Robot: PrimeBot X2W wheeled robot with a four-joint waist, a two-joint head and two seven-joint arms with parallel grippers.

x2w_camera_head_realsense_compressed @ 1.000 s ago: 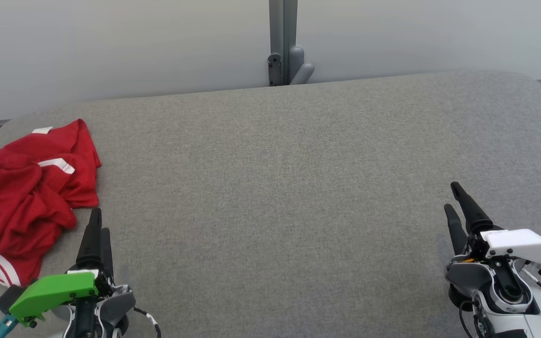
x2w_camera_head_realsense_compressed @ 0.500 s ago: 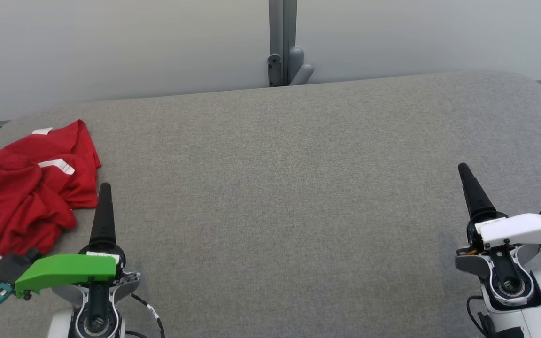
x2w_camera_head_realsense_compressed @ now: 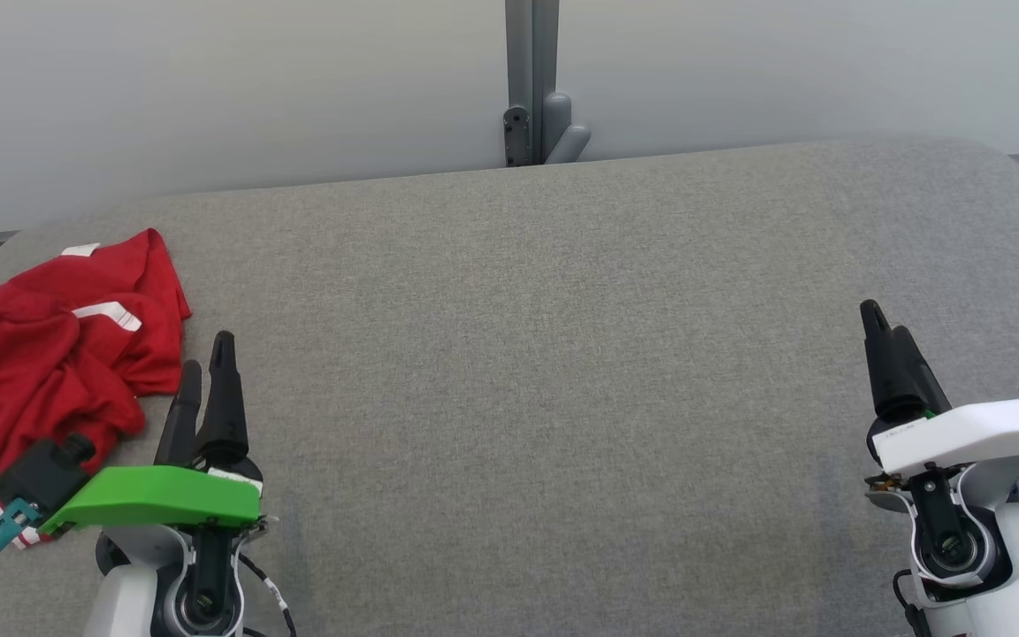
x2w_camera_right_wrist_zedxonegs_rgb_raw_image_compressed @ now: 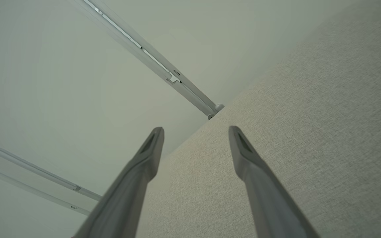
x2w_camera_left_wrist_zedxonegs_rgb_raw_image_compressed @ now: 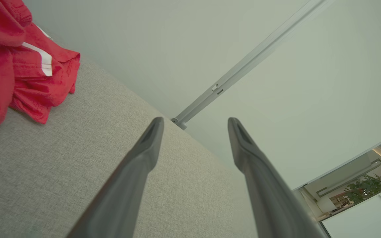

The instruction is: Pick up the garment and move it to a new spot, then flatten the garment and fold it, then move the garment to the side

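Note:
The garment is a crumpled red piece with white stripes, heaped at the far left of the grey fabric table. In the left wrist view the garment fills the upper left corner. My left gripper stands open just right of the heap, apart from it, fingers pointing away from me; its fingers hold nothing. Over the table's right side my right gripper is open too, with nothing between its fingers.
A pale wall with a grey vertical post and bracket runs behind the table's far edge. The table's rounded corners fall off at far left and far right. Bare grey cloth stretches between the two grippers.
Both arms have risen and rolled at the wrist. The left gripper has moved forward and slightly right beside the garment. The garment lies as before.

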